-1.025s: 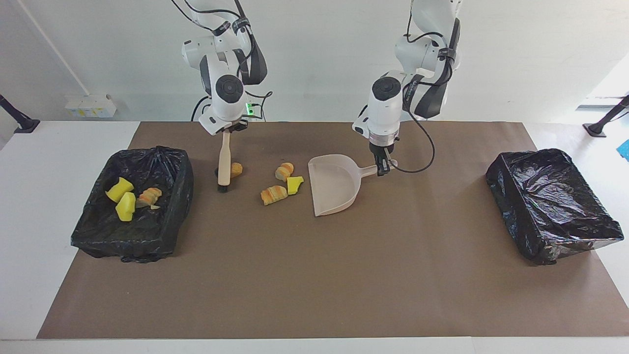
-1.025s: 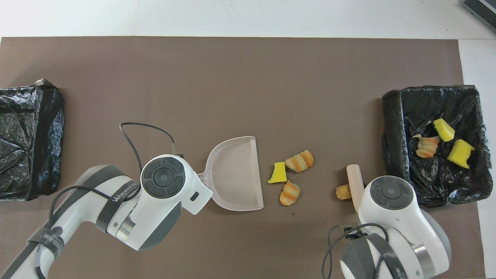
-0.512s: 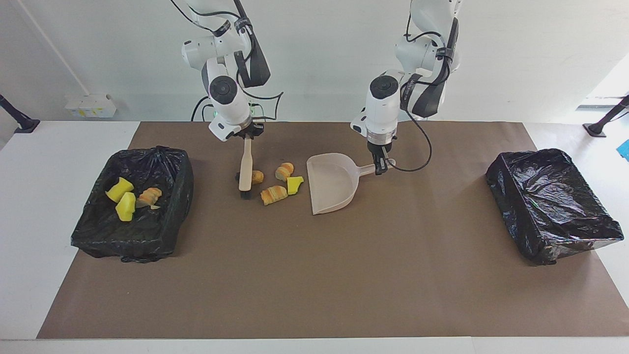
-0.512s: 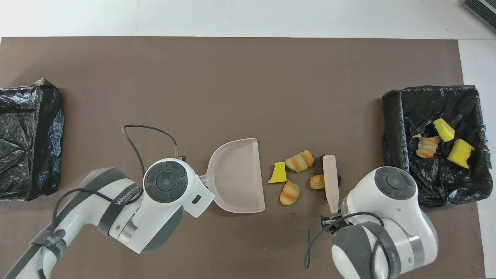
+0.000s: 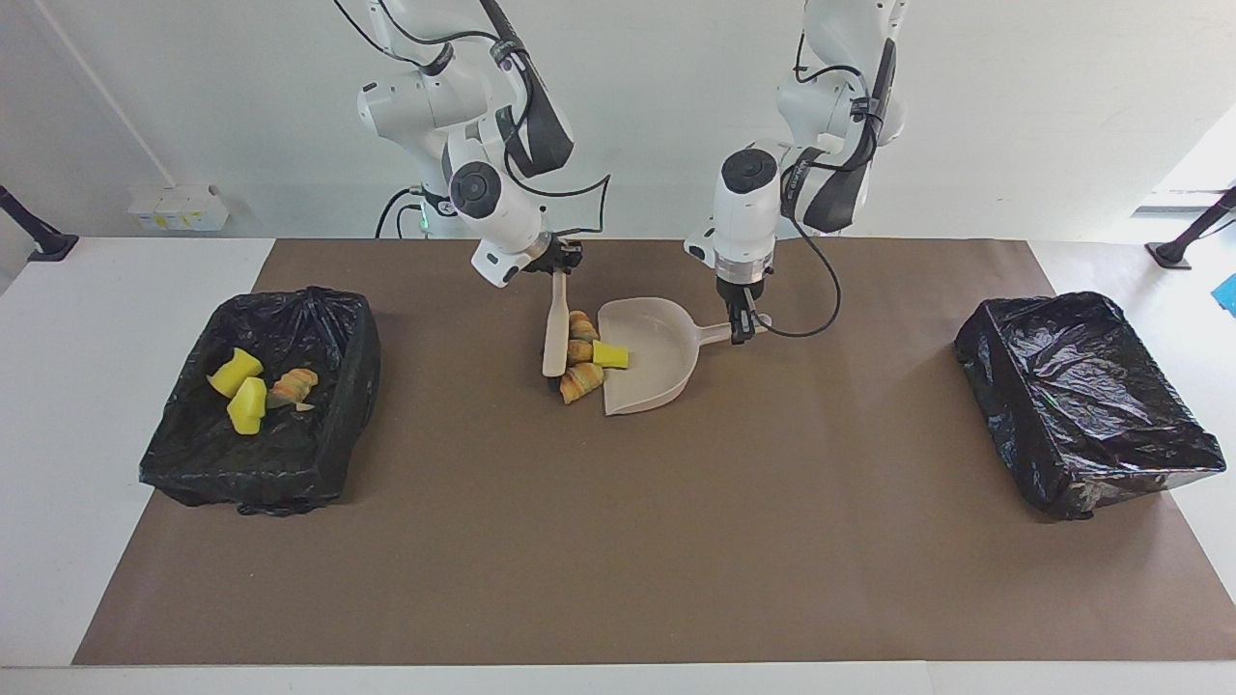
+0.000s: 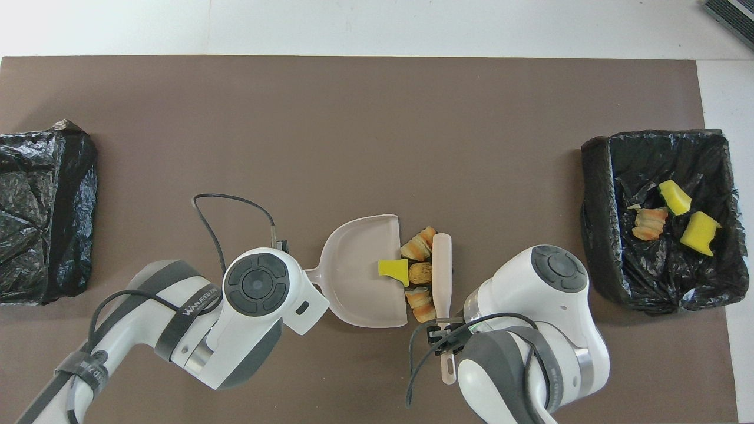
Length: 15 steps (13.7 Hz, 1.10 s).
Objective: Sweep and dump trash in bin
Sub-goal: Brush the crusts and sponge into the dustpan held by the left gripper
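My right gripper (image 5: 558,263) is shut on the handle of a cream brush (image 5: 555,328), whose head rests on the mat. My left gripper (image 5: 741,326) is shut on the handle of the beige dustpan (image 5: 657,372). The brush (image 6: 442,274) presses three orange-brown bread scraps (image 5: 580,351) (image 6: 420,272) against the dustpan's (image 6: 356,288) open lip. A yellow sponge chunk (image 5: 610,355) (image 6: 393,270) lies just inside the pan. The black-lined bin (image 5: 328,319) at the right arm's end holds two yellow chunks (image 5: 247,405), a bread piece (image 5: 293,386) and a pale chip.
A second black-lined bin (image 5: 1081,396) (image 6: 41,212) stands at the left arm's end of the brown mat. A black cable (image 6: 227,203) loops from the left wrist over the mat near the dustpan handle.
The right gripper swept the brush toward the dustpan, gathering the four loose scraps against its lip. The yellow chunk slid into the pan. The dustpan edged toward the brush.
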### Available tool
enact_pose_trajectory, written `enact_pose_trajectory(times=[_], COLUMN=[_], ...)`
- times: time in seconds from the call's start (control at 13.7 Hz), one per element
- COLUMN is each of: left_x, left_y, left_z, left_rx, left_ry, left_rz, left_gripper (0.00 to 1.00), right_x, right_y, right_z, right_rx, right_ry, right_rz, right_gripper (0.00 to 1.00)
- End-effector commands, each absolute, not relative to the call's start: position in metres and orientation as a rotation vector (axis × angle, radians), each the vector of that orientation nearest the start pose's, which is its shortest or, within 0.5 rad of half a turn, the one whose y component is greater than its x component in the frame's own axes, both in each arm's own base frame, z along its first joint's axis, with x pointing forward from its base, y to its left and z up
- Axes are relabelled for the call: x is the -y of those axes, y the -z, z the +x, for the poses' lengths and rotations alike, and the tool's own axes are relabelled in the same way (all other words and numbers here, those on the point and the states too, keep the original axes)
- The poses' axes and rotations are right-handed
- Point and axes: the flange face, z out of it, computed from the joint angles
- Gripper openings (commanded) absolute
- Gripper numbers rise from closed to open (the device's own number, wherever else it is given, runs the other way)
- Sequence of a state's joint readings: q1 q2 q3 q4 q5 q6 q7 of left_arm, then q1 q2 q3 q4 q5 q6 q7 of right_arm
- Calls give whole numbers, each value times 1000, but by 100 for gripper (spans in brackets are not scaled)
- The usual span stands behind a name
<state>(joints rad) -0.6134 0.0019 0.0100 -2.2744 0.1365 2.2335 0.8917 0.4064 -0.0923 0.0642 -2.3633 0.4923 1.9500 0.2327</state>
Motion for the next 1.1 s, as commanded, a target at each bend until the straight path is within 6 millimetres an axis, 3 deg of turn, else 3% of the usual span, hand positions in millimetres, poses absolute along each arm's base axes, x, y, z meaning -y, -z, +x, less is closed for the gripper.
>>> enact_pose_trajectory(times=[0.0, 0.15, 0.37, 0.44, 0.59, 0.81, 1.02], left_x=[289, 288, 287, 287, 287, 286, 286], left_y=[-345, -346, -345, -344, -345, -345, -344], left_z=[415, 417, 419, 419, 419, 418, 418], left_rx=[-2164, -2160, -2156, -2158, -2157, -2159, -2159], left_ry=[-64, -46, -9, -9, -9, -14, -19], left_rz=[-2118, -2121, -2125, -2123, -2123, -2122, -2122], left_gripper=[0, 0, 0, 0, 0, 0, 0], right_x=[-253, -262, -270, -263, -240, -212, -193], right_y=[-355, -363, -403, -414, -428, -416, -367], right_z=[403, 411, 424, 422, 412, 391, 373], right_rx=[-11, -26, 13, 8, 67, 159, 221], right_ry=[-606, -596, -595, -634, -645, -623, -719], right_rz=[-2626, -2559, -2524, -2545, -2797, -3047, -3138], right_gripper=[0, 0, 0, 0, 0, 0, 0])
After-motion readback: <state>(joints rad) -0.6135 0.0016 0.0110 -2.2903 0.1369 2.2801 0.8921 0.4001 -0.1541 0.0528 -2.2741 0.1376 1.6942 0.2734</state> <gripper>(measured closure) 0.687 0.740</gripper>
